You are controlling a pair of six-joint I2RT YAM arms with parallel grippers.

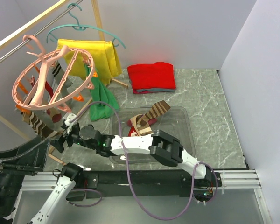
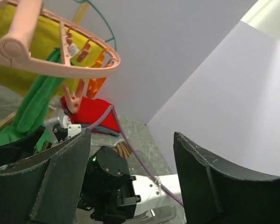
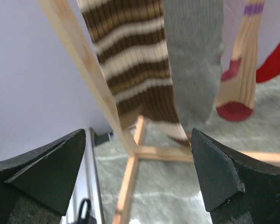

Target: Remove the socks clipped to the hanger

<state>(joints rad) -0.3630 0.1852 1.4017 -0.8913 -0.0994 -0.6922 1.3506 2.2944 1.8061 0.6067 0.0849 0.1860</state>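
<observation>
The pink ring hanger hangs above the desk with socks clipped under it, among them a brown striped sock, a grey one and a tan one with a red toe. The right gripper sits just below the hanger's near rim, facing the brown striped sock, its jaws wide and empty. The left gripper is higher than the right one, jaws likewise spread wide with nothing between them.

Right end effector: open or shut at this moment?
Open. The right end effector shows its fingers wide apart in the wrist view; the striped sock hangs beyond them, not gripped.
</observation>
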